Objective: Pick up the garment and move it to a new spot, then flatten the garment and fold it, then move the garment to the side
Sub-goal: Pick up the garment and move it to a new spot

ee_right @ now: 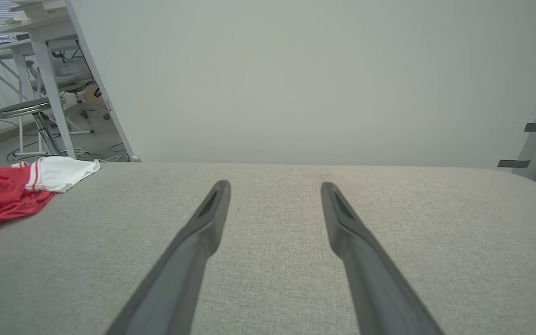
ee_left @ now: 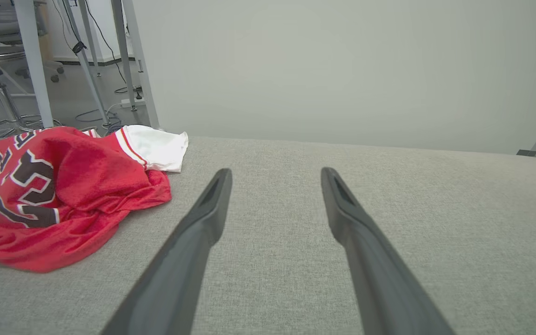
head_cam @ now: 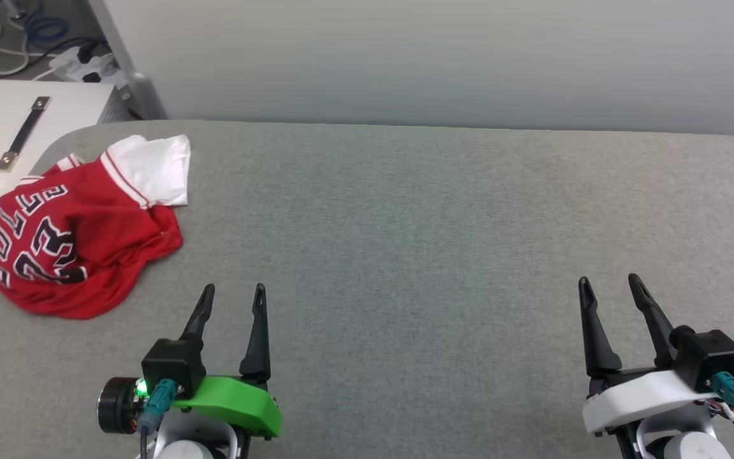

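Grey padded surface (head_cam: 443,217) with crumpled garment (head_cam: 86,248) at far left corner.
Along near edge, left gripper (head_cam: 234,290) and right gripper (head_cam: 609,280), jaws spread wide, gripping nothing, clear of garment.

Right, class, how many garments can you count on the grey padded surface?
1: the red garment lies crumpled near the far-left corner of the grey surface, ahead-left of the open left tool. Another could hide beneath its folds.
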`<state>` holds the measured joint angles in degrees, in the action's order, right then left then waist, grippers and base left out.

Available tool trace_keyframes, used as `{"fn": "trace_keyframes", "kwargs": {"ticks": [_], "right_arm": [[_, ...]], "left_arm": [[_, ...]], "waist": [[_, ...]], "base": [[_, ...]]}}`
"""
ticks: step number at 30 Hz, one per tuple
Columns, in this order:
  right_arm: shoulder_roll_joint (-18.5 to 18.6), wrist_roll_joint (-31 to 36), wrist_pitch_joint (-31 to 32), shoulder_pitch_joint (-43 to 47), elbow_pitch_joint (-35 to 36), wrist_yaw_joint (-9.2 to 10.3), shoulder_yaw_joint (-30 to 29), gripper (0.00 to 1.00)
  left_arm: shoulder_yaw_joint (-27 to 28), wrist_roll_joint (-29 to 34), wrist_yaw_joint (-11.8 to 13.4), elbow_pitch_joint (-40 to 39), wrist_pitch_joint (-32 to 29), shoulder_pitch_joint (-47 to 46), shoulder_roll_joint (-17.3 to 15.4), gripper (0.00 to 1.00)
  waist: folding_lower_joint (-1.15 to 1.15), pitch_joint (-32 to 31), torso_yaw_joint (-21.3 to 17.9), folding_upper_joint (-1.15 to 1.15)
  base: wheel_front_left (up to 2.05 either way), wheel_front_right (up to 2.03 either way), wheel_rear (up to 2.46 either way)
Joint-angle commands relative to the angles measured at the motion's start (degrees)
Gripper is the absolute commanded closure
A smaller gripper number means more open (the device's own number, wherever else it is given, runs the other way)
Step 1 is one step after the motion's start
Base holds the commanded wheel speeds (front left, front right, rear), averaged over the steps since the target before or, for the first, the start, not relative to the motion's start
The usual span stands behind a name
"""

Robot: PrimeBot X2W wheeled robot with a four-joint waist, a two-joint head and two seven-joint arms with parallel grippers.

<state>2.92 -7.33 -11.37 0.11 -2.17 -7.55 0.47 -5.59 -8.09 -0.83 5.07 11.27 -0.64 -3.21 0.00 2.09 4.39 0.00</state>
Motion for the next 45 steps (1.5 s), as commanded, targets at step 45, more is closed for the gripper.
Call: {"fn": "trace_keyframes", "kwargs": {"ticks": [45], "right_arm": [[-0.04,-2.6,-3.63,0.3,-1.88,0.06,5.86,0.0]], "left_arm": [[-0.11,-2.3,-0.66,1.36,3.73,2.16,0.34,0.0]], "waist": [[0.0,0.78,22.2,0.0]], "base": [[0.0,0.0,0.0]]}}
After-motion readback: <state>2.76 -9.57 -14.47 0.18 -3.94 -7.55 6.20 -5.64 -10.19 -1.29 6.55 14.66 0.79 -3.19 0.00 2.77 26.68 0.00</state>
